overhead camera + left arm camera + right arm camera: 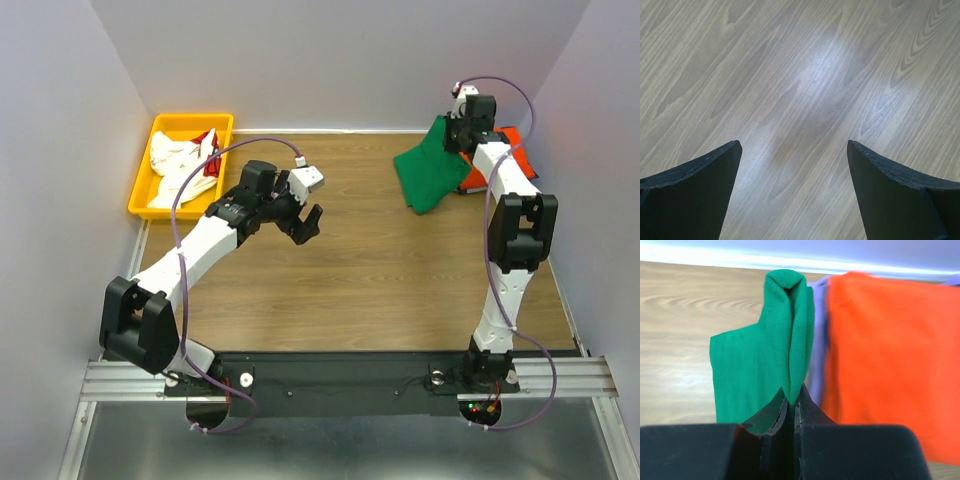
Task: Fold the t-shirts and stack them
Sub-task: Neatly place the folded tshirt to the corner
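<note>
Table [805,75]: wood grain, smooth, soft sheen w/ glare patch. Matt soft cloth: green shirt [750,370], orange shirt [885,365], lavender shirt [817,350], white shirts [175,165]. Yellow bin [142,190]: smooth plastic, slight gloss. Black left fingers [695,190]: matt, fine-textured. Base rail [560,375]: dull bare metal.

From the right wrist, the lavender shirt [818,340] shows only as a thin strip between the green shirt [750,370] and the orange shirt [880,350]; the rest lies hidden behind them. The orange shirt runs off the right edge. The green shirt's pinched fold vanishes between the tight-pressed fingers of the right gripper [793,397], which block its lower part. The wall [790,247] behind is a blur. From above, the right arm [500,180] covers much of the orange shirt, and the gripper's tips cannot be seen. The white shirts [175,165] lie heaped in the bin [140,207]; their number cannot be told. The left gripper [795,145] shows only its fingertips, cut off by the bottom edge.
</note>
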`<state>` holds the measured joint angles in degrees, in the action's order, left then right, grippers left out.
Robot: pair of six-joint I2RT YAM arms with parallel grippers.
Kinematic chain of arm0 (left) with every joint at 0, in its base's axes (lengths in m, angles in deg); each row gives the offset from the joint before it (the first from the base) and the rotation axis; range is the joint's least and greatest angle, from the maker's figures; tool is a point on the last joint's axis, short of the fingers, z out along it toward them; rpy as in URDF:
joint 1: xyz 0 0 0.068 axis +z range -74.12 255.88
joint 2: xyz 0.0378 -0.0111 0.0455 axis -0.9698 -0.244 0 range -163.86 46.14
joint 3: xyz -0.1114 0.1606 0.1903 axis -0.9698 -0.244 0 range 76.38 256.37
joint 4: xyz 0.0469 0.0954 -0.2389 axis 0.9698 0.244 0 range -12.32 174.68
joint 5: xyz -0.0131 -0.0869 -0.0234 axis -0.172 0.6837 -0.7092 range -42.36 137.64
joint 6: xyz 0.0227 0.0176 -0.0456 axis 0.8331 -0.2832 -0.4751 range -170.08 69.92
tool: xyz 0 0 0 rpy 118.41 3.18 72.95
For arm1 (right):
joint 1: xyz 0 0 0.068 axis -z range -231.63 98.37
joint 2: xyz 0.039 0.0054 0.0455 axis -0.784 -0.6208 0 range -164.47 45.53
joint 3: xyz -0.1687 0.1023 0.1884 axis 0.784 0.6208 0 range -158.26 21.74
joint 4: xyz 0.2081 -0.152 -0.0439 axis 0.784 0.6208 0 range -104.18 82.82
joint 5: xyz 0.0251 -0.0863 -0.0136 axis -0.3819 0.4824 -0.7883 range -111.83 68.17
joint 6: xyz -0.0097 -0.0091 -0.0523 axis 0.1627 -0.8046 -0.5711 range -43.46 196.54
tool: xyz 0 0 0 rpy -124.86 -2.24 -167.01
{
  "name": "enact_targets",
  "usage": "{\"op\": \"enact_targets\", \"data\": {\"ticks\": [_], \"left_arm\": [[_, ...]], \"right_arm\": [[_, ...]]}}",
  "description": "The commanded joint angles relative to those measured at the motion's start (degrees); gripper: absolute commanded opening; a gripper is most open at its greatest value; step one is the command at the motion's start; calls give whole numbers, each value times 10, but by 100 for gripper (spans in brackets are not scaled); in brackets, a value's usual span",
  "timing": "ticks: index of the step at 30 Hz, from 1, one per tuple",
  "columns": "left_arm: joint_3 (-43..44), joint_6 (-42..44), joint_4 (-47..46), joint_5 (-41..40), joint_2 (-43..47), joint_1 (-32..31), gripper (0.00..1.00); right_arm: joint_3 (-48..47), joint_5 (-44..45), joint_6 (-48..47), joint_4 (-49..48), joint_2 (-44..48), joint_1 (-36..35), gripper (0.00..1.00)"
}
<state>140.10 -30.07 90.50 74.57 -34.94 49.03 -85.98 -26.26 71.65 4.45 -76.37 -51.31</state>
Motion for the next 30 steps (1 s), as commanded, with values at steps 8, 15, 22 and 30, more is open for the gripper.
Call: {"op": "enact_targets", "data": {"ticks": [8,15,22,30], "left_arm": [[-11,-13,-27,-18,18,2,99],[-19,-23,-38,-14,16,3,98],[-26,-30,-51,-13,14,2,99],[-33,-37,-61,-11,14,2,98]], "right_arm": [[-126,41,-92,12,-43,33,1],[-167,56,-112,14,-40,44,1],[-177,49,-116,15,-13,48,1],[-202,48,-128,18,10,57,0]]}}
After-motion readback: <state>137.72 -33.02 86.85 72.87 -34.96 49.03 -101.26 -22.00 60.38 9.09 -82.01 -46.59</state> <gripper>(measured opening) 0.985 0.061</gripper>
